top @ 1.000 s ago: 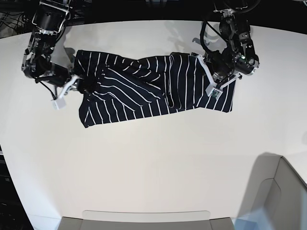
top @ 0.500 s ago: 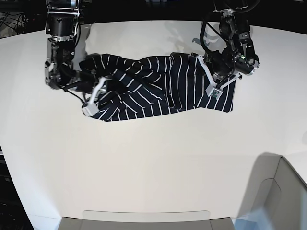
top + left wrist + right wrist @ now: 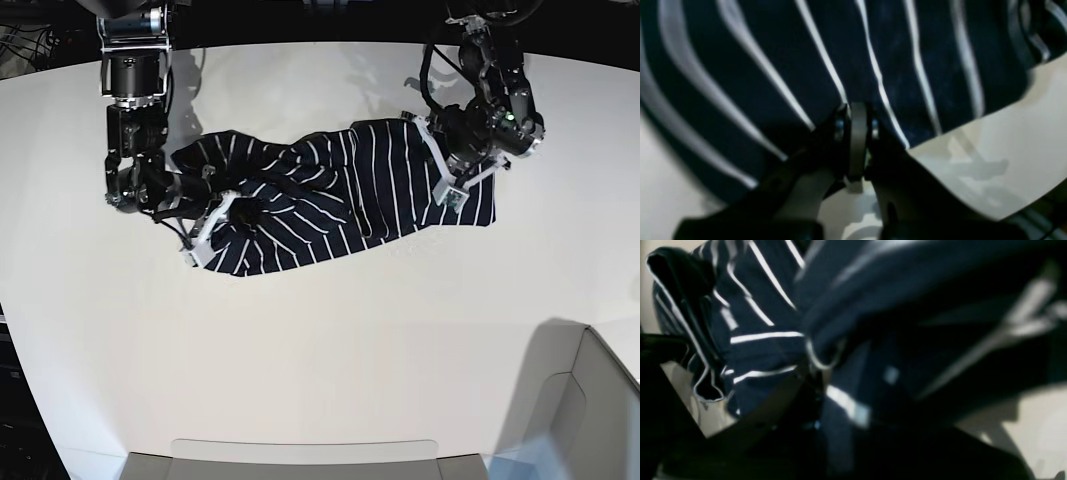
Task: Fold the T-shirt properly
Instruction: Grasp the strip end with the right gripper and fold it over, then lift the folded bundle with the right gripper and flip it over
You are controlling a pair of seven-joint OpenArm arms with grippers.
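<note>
The dark navy T-shirt (image 3: pixel 330 190) with thin white stripes lies bunched across the far middle of the white table (image 3: pixel 300 350). At its right edge, my left gripper (image 3: pixel 455 190) is shut on the cloth. The left wrist view shows its fingertips (image 3: pixel 857 111) pinched together at the hem of the T-shirt (image 3: pixel 873 50). At the shirt's left end, my right gripper (image 3: pixel 205 240) is shut on a gathered fold. In the blurred right wrist view, folds of the T-shirt (image 3: pixel 766 316) drape over that gripper (image 3: pixel 816 373) and hide its fingertips.
A grey box (image 3: pixel 590 400) stands at the near right corner. A shallow grey tray (image 3: pixel 300 455) runs along the near edge. Both arms reach in from the far side, and dark cables hang at the far left.
My right gripper has moved right and nearer, bunching the shirt's left end inward, and its jaws have come together on the cloth. The left gripper has shifted only slightly, staying shut.
</note>
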